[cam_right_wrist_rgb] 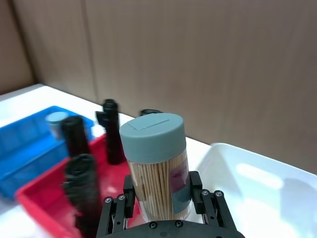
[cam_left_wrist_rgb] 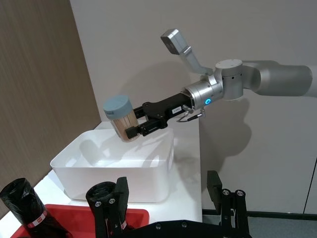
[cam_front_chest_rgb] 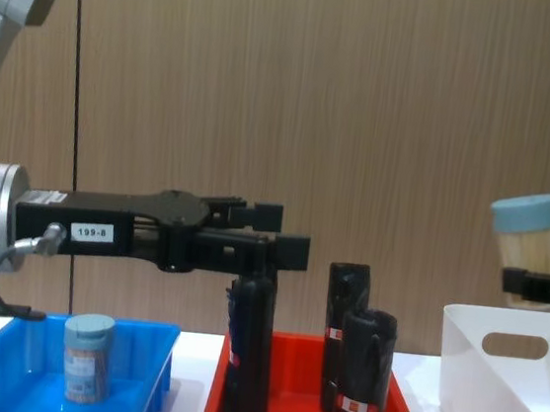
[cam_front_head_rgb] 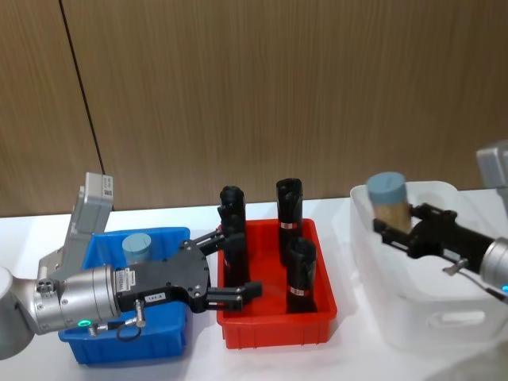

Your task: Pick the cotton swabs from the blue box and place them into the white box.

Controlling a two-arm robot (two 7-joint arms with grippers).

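Holding one swab jar (cam_front_head_rgb: pixel 388 198) in the right gripper (cam_front_head_rgb: pixel 394 228): jaws clamped on the lower body, lid up, jar leaning a little in the left wrist view. It hangs above the white box (cam_front_head_rgb: pixel 413 317), close over the rim on the red-bin side, not touching it. Step in hand looks like the drop-off. I'd carry it in toward the middle of the box first, because a release from here could clip the rim or tip the jar out toward the red bin (cam_front_head_rgb: pixel 278 329). Then lower it inside the walls before opening. The box is deep, and a drop from this height would likely bounce or roll the jar. Open wide and lift straight up so the pads don't drag it over. Box floor looks bare, so landing should be flat. A second jar (cam_front_head_rgb: pixel 136 246) stands upright toward the back of the blue box (cam_front_head_rgb: pixel 159 343). Left gripper (cam_front_head_rgb: pixel 230 266) hovers open and low, body over the blue box, fingers reaching across into the red bin right beside the black rolls (cam_front_head_rgb: pixel 290 208). Can't tell if it touches one. The rolls stand tall between the two boxes, so any transfer path has to go over them. The left arm also partly covers the approach to the second jar.
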